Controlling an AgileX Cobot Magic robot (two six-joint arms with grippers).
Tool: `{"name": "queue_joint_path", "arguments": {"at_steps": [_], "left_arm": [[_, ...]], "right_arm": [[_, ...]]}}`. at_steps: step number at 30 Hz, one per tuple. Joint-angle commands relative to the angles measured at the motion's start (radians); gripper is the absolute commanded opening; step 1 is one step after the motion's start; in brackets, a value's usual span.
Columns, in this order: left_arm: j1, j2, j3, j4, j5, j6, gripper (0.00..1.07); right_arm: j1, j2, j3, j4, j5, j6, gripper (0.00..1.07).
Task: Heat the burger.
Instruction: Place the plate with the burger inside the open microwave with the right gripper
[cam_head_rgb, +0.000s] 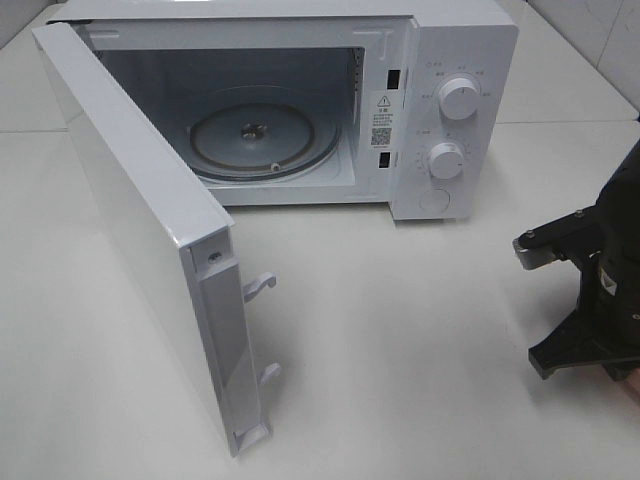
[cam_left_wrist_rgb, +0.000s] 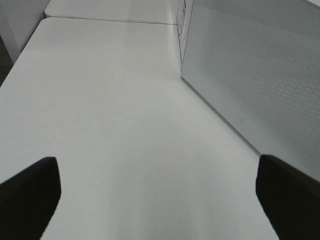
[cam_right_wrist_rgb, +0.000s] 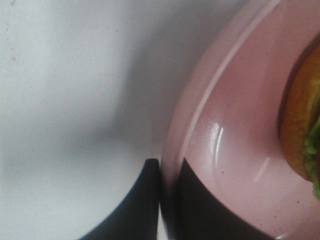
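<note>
Item: soft burger (cam_right_wrist_rgb: 300, 125), brown bun over green lettuce (only its edge is showing), sitting on a glossy pink round plate (cam_right_wrist_rgb: 200, 115), outside the high view. Probably light, squashy and prone to toppling, so it is best carried level by the plate's rim. The right gripper (cam_right_wrist_rgb: 167, 195) is pinching that rim, fully closed. The left gripper (cam_left_wrist_rgb: 160, 200) is hanging spread wide and empty beside the white microwave's open door (cam_left_wrist_rgb: 250, 75).

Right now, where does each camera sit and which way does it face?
Exterior high: above, looking down into the open microwave; right arm at edge.
Left wrist: low over the table, facing the door; open left pincer.
Right wrist: close on pink plate and burger; right pincer clamps rim.
Shared: first two show the door.
</note>
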Motion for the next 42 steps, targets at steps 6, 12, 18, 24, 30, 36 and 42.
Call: {"name": "queue_joint_path", "arguments": {"at_steps": [6, 12, 18, 24, 30, 36, 42], "left_arm": [[-0.006, -0.004, 0.000, -0.001, 0.000, -0.002, 0.98], [-0.006, -0.004, 0.000, -0.001, 0.000, -0.002, 0.98], [-0.006, -0.004, 0.000, -0.001, 0.000, -0.002, 0.98], [-0.006, -0.004, 0.000, -0.001, 0.000, -0.002, 0.98], [-0.006, -0.004, 0.000, -0.001, 0.000, -0.002, 0.98], [-0.006, -0.004, 0.000, -0.001, 0.000, -0.002, 0.98], [-0.006, -0.004, 0.000, -0.001, 0.000, -0.002, 0.98]], "right_arm": [[0.036, -0.092, 0.001, -0.121, 0.131, 0.037, 0.00], [0.036, -0.174, 0.001, -0.136, 0.198, 0.029, 0.00], [0.036, -0.232, 0.001, -0.135, 0.251, 0.006, 0.00], [0.036, -0.282, 0.001, -0.124, 0.271, -0.024, 0.00], [0.037, -0.303, 0.001, -0.088, 0.293, -0.069, 0.00], [0.081, -0.303, 0.001, -0.084, 0.296, -0.080, 0.00], [0.186, -0.303, 0.001, -0.103, 0.296, -0.087, 0.00]]}}
